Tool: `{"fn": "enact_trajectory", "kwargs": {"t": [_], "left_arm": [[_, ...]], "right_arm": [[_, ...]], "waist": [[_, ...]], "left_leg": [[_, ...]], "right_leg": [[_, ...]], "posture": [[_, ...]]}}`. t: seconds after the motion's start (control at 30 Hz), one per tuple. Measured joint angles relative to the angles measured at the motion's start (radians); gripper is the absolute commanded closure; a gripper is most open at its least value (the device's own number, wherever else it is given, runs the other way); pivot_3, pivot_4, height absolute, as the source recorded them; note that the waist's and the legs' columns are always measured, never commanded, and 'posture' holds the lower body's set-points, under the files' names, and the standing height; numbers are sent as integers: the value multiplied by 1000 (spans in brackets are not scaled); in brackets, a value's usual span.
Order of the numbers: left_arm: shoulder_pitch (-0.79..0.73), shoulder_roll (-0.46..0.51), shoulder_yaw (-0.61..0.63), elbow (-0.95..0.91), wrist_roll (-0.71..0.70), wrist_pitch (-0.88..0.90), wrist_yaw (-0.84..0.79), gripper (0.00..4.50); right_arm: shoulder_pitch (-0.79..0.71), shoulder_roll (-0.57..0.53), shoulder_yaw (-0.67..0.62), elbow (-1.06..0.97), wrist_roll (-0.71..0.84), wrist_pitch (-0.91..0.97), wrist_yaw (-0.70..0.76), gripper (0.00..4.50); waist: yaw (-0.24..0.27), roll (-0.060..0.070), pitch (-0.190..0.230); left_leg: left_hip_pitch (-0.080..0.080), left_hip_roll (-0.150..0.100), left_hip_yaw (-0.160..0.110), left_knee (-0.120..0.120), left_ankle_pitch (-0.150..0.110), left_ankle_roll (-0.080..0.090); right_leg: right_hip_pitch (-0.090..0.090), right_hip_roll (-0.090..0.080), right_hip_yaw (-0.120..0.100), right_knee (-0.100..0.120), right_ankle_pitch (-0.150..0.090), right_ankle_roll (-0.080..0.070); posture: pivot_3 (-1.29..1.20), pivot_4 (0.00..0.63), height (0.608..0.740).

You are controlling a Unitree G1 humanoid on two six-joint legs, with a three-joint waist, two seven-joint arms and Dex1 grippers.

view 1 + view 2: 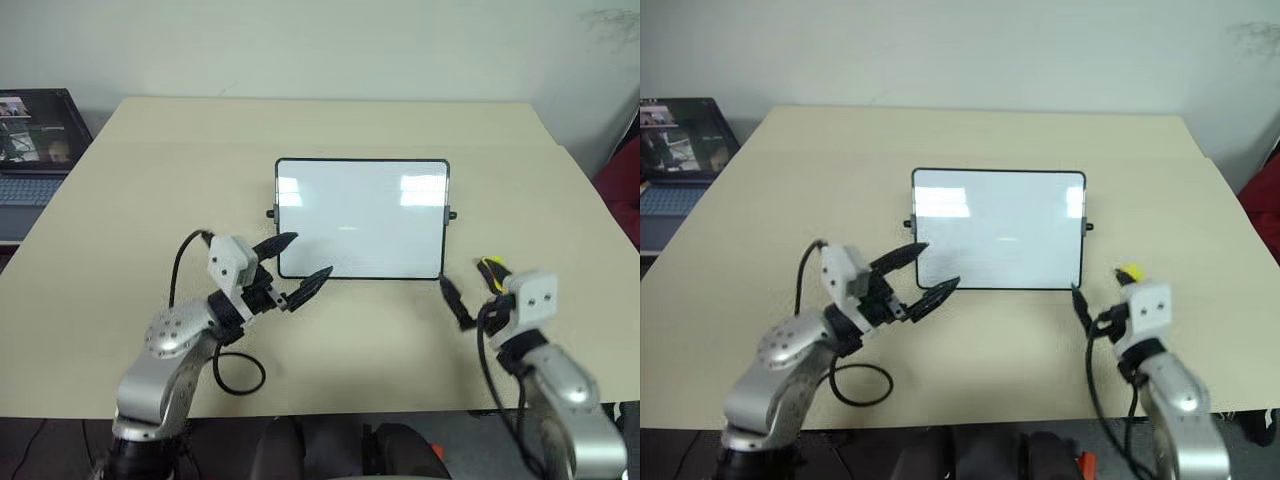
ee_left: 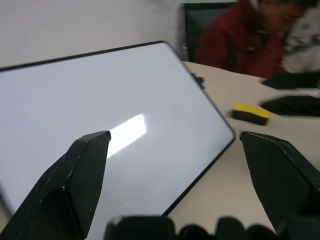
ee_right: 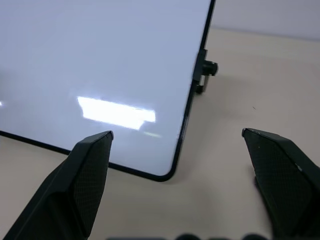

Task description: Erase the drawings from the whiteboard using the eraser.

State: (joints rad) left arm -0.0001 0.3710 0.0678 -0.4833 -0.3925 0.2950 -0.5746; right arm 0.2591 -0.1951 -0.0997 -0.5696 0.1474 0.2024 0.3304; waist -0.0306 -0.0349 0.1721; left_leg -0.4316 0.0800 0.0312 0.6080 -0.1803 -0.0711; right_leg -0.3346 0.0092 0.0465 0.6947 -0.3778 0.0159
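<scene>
The whiteboard [image 1: 362, 218] stands mid-table [image 1: 150, 180], its face showing only glare, and the eraser [image 1: 491, 270] lies on the table just off its 4 o'clock corner, beside the right gripper [image 1: 475, 290], whose fingers are spread and empty. The left gripper [image 1: 298, 266], fingers spread too, hovers at the board's 8 o'clock corner. A laptop [image 1: 35, 140] sits at 10 o'clock off the table edge, and a person in red [image 2: 240, 37] sits off the table's right edge.
</scene>
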Motion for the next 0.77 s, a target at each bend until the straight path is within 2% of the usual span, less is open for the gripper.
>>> {"fn": "enact_trajectory", "kwargs": {"t": [0.1,0.27,0.33,0.6,0.77], "left_arm": [[163,-105,55,-1,153,-163,173,0],[257,-170,189,94,251,-269,345,0],[272,-200,196,94,256,-271,376,0],[265,-216,153,92,294,-278,410,0],[333,-215,106,90,301,-286,386,0]], "right_arm": [[100,59,43,92,-16,-221,8,29],[132,59,80,237,-12,-355,38,29],[117,52,80,245,-9,-369,41,29],[46,35,100,242,-16,-310,20,29],[107,26,134,132,-46,-236,-5,29]], "waist": [[-3,-1,-2],[2,-1,-2],[4,-3,-3],[3,-4,-5],[2,-4,-5]], "left_leg": [[3,1,-1,-1,0,0],[6,1,-1,0,1,1],[8,1,0,0,1,1],[7,1,0,-1,0,1],[7,1,-1,-2,-1,-1]], "right_leg": [[2,-2,0,0,0,0],[2,-2,-1,2,-1,1],[2,-4,-1,2,-1,2],[5,-2,-1,2,0,0],[5,-2,0,1,-1,0]], "posture": [[0,150,740],[0,150,740],[0,150,740],[0,150,740],[0,150,740]]}}
